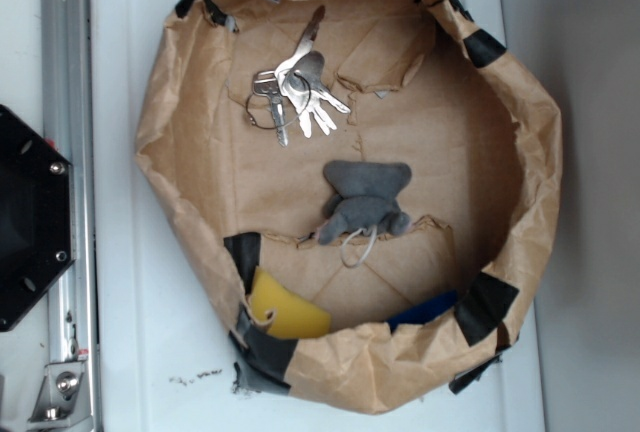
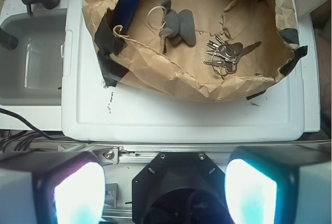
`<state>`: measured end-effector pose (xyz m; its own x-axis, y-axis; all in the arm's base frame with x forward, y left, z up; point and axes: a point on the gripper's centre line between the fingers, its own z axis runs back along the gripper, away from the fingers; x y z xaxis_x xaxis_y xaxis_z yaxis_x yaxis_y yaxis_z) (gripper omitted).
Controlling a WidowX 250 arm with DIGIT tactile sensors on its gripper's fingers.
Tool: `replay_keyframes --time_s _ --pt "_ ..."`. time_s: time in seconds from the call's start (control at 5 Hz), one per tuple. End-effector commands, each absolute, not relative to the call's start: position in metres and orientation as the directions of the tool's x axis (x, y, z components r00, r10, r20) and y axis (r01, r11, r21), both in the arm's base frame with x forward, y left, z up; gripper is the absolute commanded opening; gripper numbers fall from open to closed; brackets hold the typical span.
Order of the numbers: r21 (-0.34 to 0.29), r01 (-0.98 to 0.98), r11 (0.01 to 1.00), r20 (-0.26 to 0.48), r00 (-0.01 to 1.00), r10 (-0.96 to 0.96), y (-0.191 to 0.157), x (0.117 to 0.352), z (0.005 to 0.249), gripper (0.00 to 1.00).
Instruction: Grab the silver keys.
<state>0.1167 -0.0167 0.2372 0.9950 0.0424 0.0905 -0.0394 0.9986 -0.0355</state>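
Silver keys [image 1: 295, 87] in paper nest [image 1: 500, 82], w/ plush [image 1: 366, 200].

Robot lab bench setup. Taped brown paper bin [image 1: 175, 152] sits on a white plastic lid [image 2: 181, 115]; aluminium rail [image 1: 66, 152] and black mount plate [image 1: 25, 217] beside it, loose cables [image 2: 21, 130] nearby.
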Motion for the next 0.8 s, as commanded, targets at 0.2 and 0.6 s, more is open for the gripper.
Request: replay_keyframes --time_s 0.2,0.6 --pt "-0.010 -0.030 1.000 0.139 0.990 0.031 -0.004 0.139 0.228 1.00" --pt "-0.010 -0.066 0.998 0.141 0.988 0.067 0.019 0.179 0.221 1.00"
